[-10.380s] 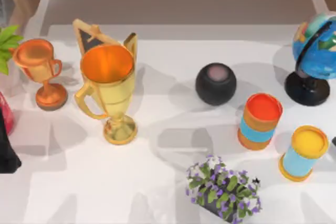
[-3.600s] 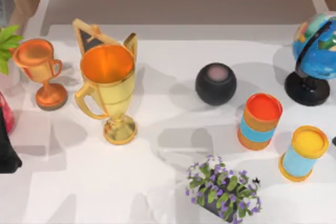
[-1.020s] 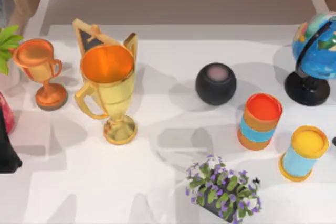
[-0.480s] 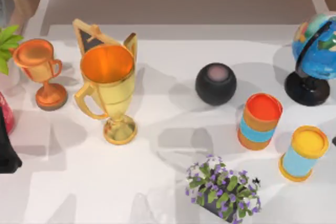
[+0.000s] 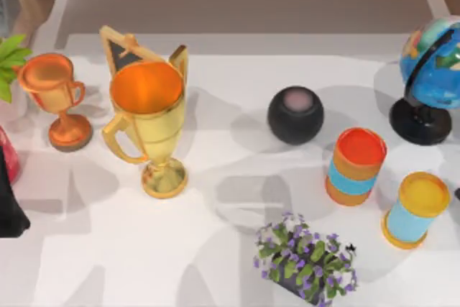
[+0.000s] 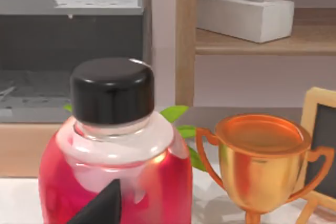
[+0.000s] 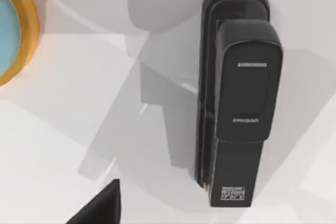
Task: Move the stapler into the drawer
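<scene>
Our right tool's state: cannot tell. Stapler (image 7: 235, 98) flat on tabletop (image 7: 79, 129), near yellow-rimmed can (image 7: 13, 30); we centre over stapler, grip across narrow sides.

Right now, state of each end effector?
Left end effector: at the red bottle, cannot be told.
Right end effector: above the table beside the black stapler, holding nothing visible, open or closed cannot be told.

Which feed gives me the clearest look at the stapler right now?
The right wrist view: the black stapler lies flat on the white table, seen whole from above, beside the rim of a yellow-topped can. In the top view only a dark sliver at the table's right edge may be it. The left wrist view looks toward a red bottle and trophy.
</scene>
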